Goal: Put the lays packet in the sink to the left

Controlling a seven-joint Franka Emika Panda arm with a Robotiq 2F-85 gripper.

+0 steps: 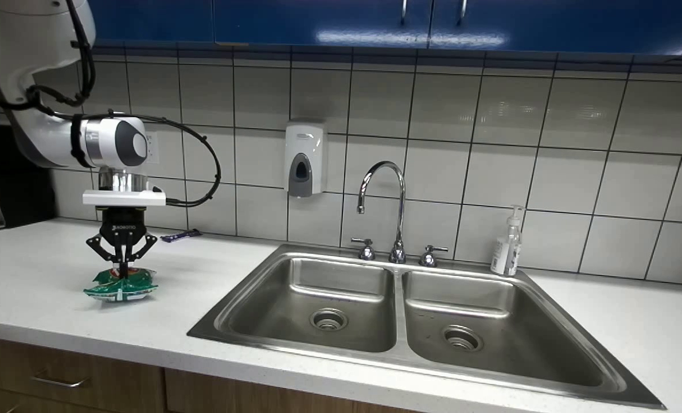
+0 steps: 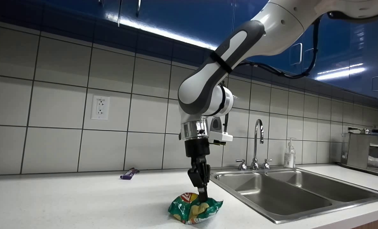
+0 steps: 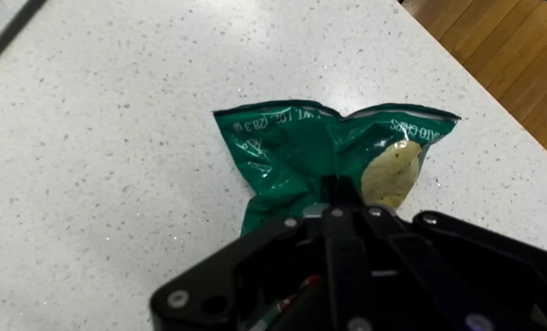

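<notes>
The green Lays packet (image 1: 140, 280) is at the counter left of the sink in an exterior view; it also shows in an exterior view (image 2: 192, 213) and the wrist view (image 3: 296, 142). My gripper (image 1: 124, 274) points straight down with its fingers closed together, pinching the packet's middle, which is creased in at the fingertips (image 3: 340, 188). The packet sits at or just above the counter; I cannot tell which. Its lower part in the wrist view is hidden by the gripper. The steel sink (image 1: 399, 321) has two basins; the left basin (image 1: 260, 301) is the nearer to the packet.
A chrome faucet (image 1: 401, 212) with two handles stands behind the sink. A soap bottle (image 1: 507, 249) is at the sink's back right. A purple wrapper (image 2: 130, 173) lies near the tiled wall. A soap dispenser (image 1: 306, 160) hangs on the wall. The counter's front edge (image 3: 475, 82) is close.
</notes>
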